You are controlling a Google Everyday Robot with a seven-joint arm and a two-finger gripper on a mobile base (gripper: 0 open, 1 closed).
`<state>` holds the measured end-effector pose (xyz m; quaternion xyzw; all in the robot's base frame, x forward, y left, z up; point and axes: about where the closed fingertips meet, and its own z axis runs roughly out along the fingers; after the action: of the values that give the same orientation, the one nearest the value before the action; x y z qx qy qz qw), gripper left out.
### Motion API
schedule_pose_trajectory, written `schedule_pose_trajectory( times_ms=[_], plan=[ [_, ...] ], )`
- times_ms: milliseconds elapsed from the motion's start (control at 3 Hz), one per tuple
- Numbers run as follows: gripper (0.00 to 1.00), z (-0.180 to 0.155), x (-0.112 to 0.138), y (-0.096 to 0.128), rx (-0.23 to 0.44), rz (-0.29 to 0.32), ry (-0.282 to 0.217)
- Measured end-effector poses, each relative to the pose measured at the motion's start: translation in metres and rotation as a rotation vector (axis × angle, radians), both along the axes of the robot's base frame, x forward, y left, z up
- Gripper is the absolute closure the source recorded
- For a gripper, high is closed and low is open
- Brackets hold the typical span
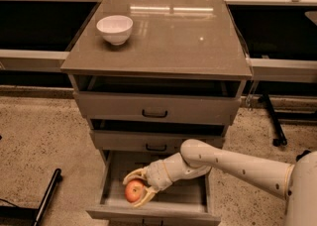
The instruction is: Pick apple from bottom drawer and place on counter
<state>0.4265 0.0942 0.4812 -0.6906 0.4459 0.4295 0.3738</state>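
Observation:
The bottom drawer [115, 201] stands pulled open at the foot of the cabinet. Inside it, toward the left, is the small red-orange apple [133, 191]. My gripper [136, 188], at the end of the white arm coming in from the right, has its pale fingers [132, 174] curved around the apple, one above and one below, shut on it. The apple sits low in the drawer; whether it touches the floor I cannot tell. The counter [183, 36] is the glossy grey-brown top of the cabinet, well above the gripper.
A white bowl [115, 28] stands on the counter's back left. Two wider drawers with dark handles [154, 114] sit above the open one, each slightly ajar. A dark bar [47, 195] lies on the speckled floor at left; a black stand leg [273, 121] at right.

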Motion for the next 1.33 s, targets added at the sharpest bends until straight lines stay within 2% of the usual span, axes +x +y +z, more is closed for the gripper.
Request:
schedule_pose_trajectory(
  times_ms=[333, 667, 1000, 1333],
  plan=[
    [1.00, 0.073, -0.004, 0.010, -0.028, -0.133, 0.033],
    [1.00, 0.127, -0.001, 0.007, -0.097, -0.302, 0.040],
    [1.00, 0.145, 0.005, 0.005, -0.123, -0.321, -0.005],
    [1.00, 0.145, 0.019, 0.007, -0.080, -0.375, 0.079]
  ],
)
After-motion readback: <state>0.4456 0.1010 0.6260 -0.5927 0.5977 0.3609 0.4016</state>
